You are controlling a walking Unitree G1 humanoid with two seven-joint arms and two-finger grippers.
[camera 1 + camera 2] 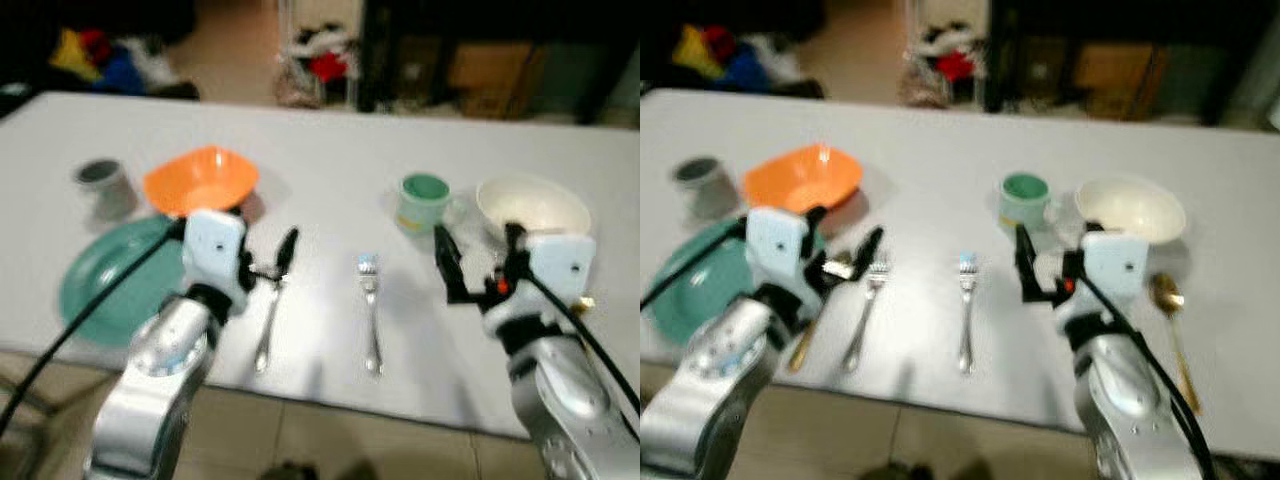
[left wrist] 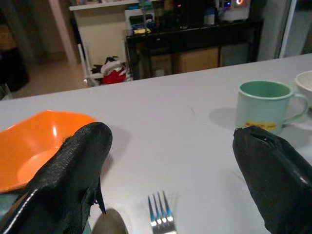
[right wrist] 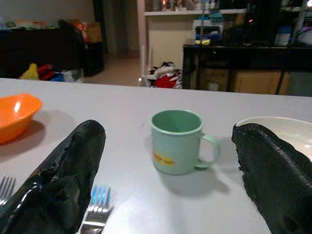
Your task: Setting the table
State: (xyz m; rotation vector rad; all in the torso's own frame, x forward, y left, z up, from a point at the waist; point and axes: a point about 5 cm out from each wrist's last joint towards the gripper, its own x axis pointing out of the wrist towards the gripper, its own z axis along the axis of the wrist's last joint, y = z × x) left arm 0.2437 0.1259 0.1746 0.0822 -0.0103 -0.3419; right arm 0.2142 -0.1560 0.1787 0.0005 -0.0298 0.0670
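On the white table (image 1: 320, 150) a green plate (image 1: 100, 285) lies at the front left, with an orange bowl (image 1: 200, 178) and a grey cup (image 1: 100, 180) behind it. Two forks lie near the front edge: one (image 1: 268, 330) under my left gripper (image 1: 265, 262), one (image 1: 370, 310) in the middle. A gold spoon (image 1: 805, 340) lies beside the left fork, another gold spoon (image 1: 1170, 300) at the right. My left gripper hovers open above the left fork. My right gripper (image 1: 477, 240) is open, just in front of the green mug (image 1: 425, 200) and the white bowl (image 1: 530, 205).
The far half of the table is bare. Beyond it stand dark furniture, cardboard boxes (image 1: 495, 70) and a rack with red and white cloth (image 1: 325, 60). Coloured toys (image 1: 95, 55) lie on the floor at the back left. Tiled floor shows below the table's front edge.
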